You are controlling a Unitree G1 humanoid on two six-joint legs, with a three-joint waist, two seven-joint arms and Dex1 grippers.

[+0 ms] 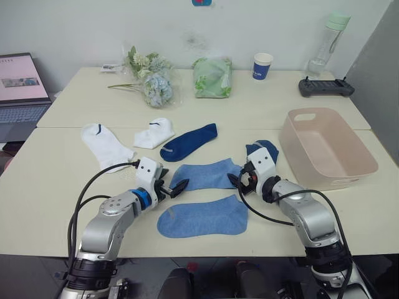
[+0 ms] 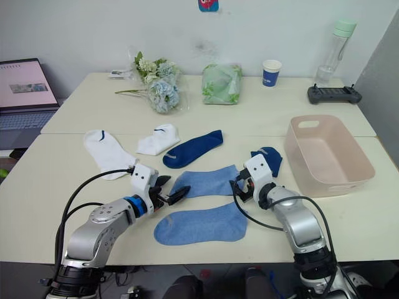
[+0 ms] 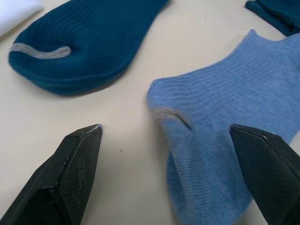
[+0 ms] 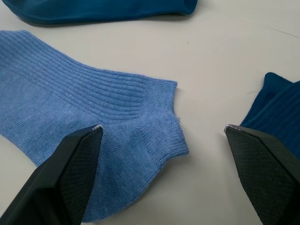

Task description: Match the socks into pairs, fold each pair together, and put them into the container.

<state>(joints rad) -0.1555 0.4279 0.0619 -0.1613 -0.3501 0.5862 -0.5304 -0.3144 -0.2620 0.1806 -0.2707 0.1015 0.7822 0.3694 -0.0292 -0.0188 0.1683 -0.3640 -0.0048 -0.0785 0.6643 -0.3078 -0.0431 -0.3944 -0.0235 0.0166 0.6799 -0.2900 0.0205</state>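
The upper light blue sock (image 1: 206, 175) lies flat on the worktop (image 1: 56, 187), stretched between the two grippers. Its toe end sits between the left gripper's (image 3: 164, 136) wide-spread fingers (image 3: 77, 161), nearer one finger than the other, untouched. Its cuff end lies between the right gripper's (image 4: 161, 133) wide-spread fingers (image 4: 77, 159), partly under one of them, with nothing gripped. The second light blue sock (image 1: 202, 217) lies just nearer the robot, parallel to the first. Beyond the left fingers lies a navy sock (image 1: 189, 142); the other navy sock (image 1: 264, 150) is bunched beside the right fingers. Two white socks (image 1: 105, 144) rest farther off to the left. The pale pink basin (image 1: 325, 149) stands apart, right of the right gripper.
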